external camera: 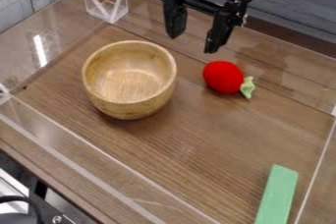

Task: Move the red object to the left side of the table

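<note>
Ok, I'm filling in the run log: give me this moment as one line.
hand: open, above table, holding nothing | red object: on table, right of wooden bowl | move: not started

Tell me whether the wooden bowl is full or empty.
Empty. The wooden bowl sits upright on the table, and its bare inside shows; the red object lies outside it.

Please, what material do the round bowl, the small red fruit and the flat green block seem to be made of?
The round light-brown bowl looks like turned wood with a smooth matte finish: grain rings show inside. The small red toy fruit with a pale green stem seems matte plastic or rubber, perhaps felt; no sharp highlight. The flat green block looks like painted wood or plastic, evenly coloured.
</note>
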Robot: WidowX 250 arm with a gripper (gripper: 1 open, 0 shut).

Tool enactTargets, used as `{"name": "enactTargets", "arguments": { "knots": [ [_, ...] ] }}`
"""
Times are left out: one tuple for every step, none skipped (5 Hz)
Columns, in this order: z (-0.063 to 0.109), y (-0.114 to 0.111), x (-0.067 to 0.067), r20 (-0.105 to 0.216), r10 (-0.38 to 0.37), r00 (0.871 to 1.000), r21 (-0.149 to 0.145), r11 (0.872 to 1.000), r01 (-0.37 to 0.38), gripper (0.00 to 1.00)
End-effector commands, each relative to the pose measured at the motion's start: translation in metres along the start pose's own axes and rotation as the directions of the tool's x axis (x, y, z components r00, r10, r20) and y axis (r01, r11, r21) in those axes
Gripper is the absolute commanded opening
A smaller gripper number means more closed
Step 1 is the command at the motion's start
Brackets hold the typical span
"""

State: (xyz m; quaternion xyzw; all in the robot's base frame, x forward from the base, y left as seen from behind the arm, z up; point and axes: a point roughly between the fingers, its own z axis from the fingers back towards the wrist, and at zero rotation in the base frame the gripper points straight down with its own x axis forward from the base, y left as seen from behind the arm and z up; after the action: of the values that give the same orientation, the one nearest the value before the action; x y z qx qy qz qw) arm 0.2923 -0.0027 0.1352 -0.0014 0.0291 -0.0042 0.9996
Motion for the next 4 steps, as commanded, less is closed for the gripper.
{"name": "enactTargets", "arguments": {
  "knots": [
    [0.000,-0.007,0.008,-0.007,-0.027,1.000,-0.003,1.000,0.027,1.00],
    [-0.009,-0.020,0.017,0.003,-0.054,0.999,-0.010,0.998,0.054,0.00],
    [-0.019,-0.030,0.024,0.003,-0.124,0.992,-0.021,0.992,0.124,1.00],
    [-0.026,-0.030,0.033,-0.004,-0.213,0.977,-0.024,0.977,0.213,0.00]
  ]
}}
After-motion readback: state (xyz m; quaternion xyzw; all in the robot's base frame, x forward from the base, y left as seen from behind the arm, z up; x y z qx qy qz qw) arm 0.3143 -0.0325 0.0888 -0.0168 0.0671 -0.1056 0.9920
